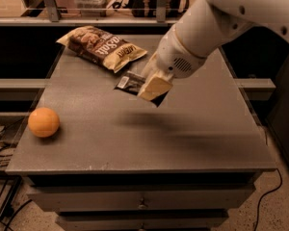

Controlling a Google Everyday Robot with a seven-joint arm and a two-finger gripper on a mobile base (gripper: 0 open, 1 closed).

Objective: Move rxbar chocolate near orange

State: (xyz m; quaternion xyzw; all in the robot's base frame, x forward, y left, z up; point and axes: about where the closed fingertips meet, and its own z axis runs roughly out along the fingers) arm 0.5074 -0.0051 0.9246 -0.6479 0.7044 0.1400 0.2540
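The gripper [151,88] hangs above the table [192,129], just in front of the snack bag [103,47], and is clamped around the middle of the chocolate bar [129,82]. The black bar sticks out toward the bag, lifted clear of the table, with its shadow below. The orange [44,122] rests on the table well apart from the bag, toward the front left corner.
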